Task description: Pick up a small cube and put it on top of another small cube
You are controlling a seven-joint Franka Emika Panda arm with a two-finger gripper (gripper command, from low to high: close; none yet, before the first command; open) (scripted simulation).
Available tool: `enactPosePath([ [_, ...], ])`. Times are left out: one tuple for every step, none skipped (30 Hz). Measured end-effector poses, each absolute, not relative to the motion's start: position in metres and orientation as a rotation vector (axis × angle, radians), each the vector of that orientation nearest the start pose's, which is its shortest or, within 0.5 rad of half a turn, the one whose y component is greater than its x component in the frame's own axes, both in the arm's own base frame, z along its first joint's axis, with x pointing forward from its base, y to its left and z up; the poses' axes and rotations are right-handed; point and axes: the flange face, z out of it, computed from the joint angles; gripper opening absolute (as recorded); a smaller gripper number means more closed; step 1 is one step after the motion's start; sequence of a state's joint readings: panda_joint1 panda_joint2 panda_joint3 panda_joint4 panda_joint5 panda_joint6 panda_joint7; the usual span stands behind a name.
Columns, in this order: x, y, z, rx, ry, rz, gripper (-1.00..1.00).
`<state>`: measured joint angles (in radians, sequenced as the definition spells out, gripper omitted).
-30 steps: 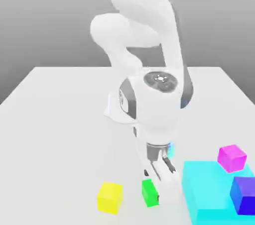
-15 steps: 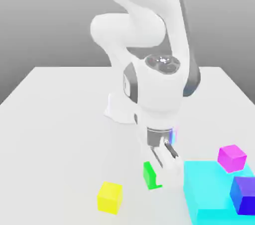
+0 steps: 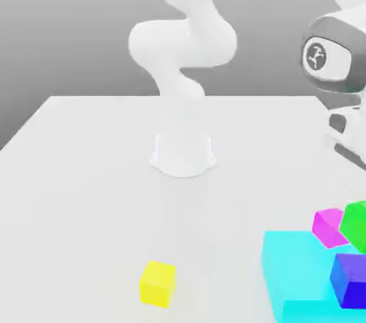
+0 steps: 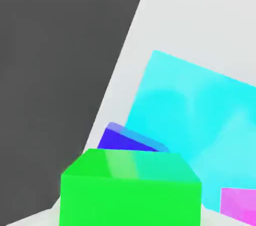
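Note:
The small bright green cube (image 3: pixel 355 225) hangs in the air at the exterior view's right edge, partly cut off, just beside the magenta cube (image 3: pixel 328 226). It is held off the table below the arm's wrist (image 3: pixel 332 57), with my gripper shut on it. In the hand view the green cube (image 4: pixel 130 190) sits very close to the camera, above the large cyan block (image 4: pixel 195 105). The yellow cube (image 3: pixel 158 283) rests alone on the table near the front, far to the exterior view's left of the green one.
The large cyan block (image 3: pixel 297 271) lies at the front right with a purple-blue cube (image 3: pixel 350 279) on it. The magenta cube (image 4: pixel 240 205) and the purple-blue cube (image 4: pixel 130 140) flank the green one. The arm's white base (image 3: pixel 182 153) stands mid-table.
The gripper closed on the green cube beside the yellow one, lifted it and swung far to the exterior view's right, over the cyan block. The yellow cube has stayed put.

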<state>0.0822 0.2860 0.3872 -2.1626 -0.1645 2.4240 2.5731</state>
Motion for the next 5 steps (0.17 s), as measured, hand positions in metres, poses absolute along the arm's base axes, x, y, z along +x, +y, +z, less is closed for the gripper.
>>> enactPosePath([
  [0.5039, 0.2531, 0.2727, -1.704, 2.636, -0.002, 1.0],
  [0.5039, 0.2531, 0.2727, -1.704, 2.636, -0.002, 1.0],
  [0.5039, 0.2531, 0.2727, -1.704, 2.636, -0.002, 1.0],
  [0.5039, 0.2531, 0.2727, -1.704, 2.636, -0.002, 1.0],
  [0.5039, 0.2531, 0.2727, -1.704, 2.636, -0.002, 1.0],
])
